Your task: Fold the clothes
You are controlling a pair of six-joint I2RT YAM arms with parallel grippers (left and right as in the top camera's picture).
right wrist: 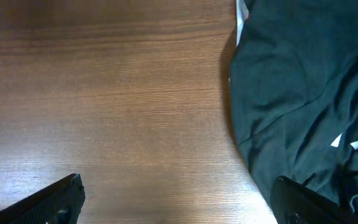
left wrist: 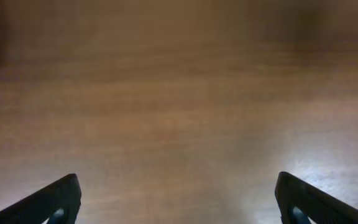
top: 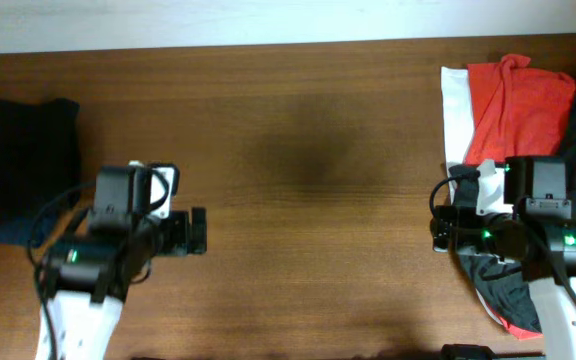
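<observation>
Wooden table, dark stack, red-topped pile

We're looking at a brown wood-grain counter, a pale strip beyond its far edge, soft glare on the grain.

The left gripper hangs over bare brown wooden tabletop with its jaws spread wide. Only the two black fingertips show, one in each lower corner of the view, with nothing between them. The wood grain runs across the view, and a pale sheen of reflected light lies near the right-hand fingertip.
</observation>
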